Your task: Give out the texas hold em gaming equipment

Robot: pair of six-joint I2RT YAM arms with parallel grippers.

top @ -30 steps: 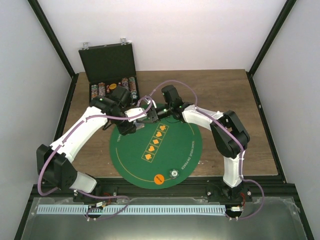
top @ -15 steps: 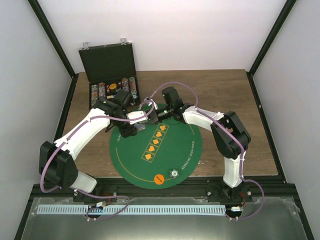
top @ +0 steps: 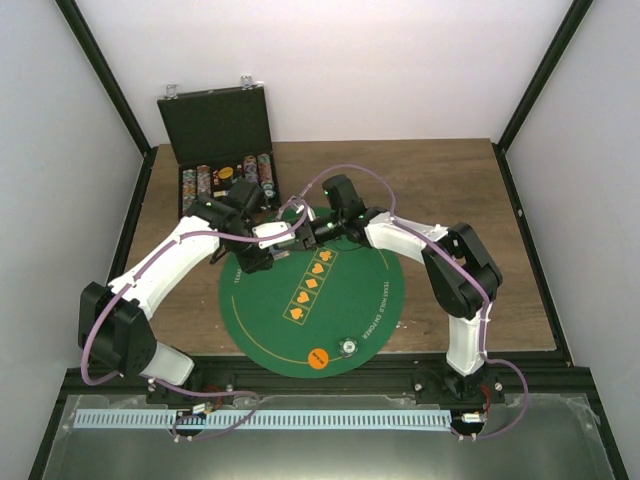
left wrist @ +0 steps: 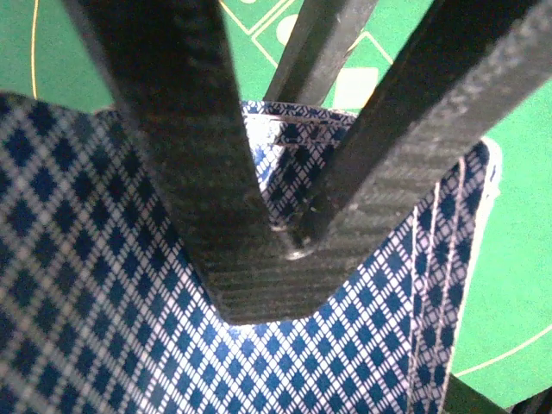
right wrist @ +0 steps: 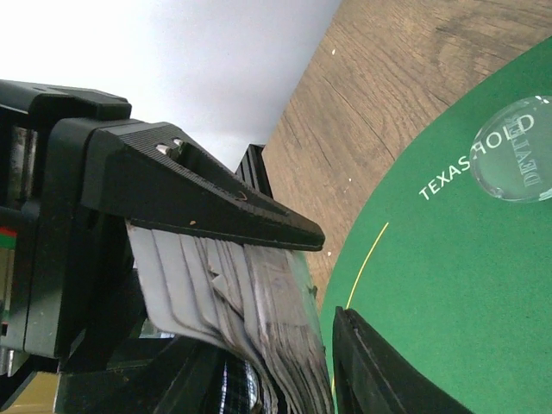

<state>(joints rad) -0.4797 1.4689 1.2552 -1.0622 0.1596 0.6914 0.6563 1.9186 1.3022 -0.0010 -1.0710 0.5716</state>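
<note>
Top external view: an orange disc [top: 318, 357] and a clear disc [top: 347, 345] lie near 6 o'clock on the mat [top: 355, 290], no card is dealt yet; the left gripper [top: 283, 240] pinches the cards [left wrist: 103, 293] at 11 o'clock, and whether the right gripper [top: 304, 232] grips them I cannot tell.

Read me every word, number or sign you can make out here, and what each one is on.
"TEXAS HOLD": white print on the round green felt mat.
"DEALER": on the clear round disc.
Orange suit signs: printed across the mat's middle, top view.
Too small to read: the mat's rim lettering in the top view, the orange round disc's mark.
</note>
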